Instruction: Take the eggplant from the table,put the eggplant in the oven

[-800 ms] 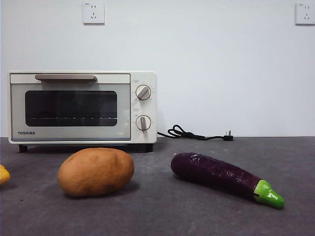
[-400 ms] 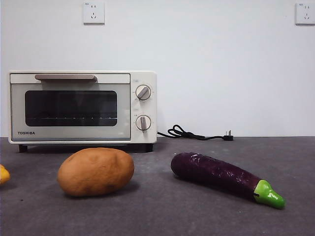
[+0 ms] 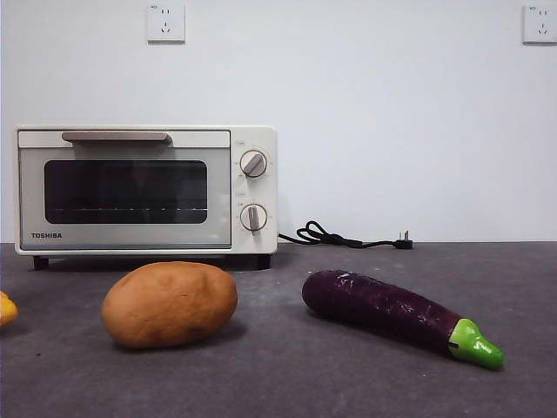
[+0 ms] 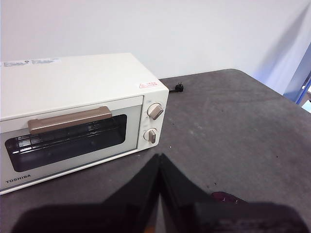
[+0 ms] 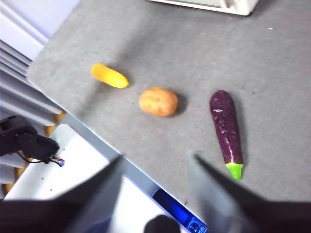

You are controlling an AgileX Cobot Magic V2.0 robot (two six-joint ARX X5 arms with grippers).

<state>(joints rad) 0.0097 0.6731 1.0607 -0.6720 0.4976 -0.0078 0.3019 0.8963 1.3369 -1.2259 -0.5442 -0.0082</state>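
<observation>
The eggplant [image 3: 396, 315] lay on the table [image 3: 287, 383] before the shut oven [image 3: 144, 190]; the spread right gripper [image 5: 158, 194] hovered high, the left gripper [image 4: 159, 194] pressed together, so the door could block delivery

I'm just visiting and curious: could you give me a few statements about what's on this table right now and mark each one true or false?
1. The oven door is shut. True.
2. The eggplant already lies inside the oven. False: it lies on the table, in front of the oven.
3. A potato lies beside the eggplant, apart from it. True.
4. The right end effector grips the eggplant. False: its jaws are open, high above the table, holding nothing.
5. The oven's cord is plugged into a wall socket. False: its plug lies loose on the table.
</observation>
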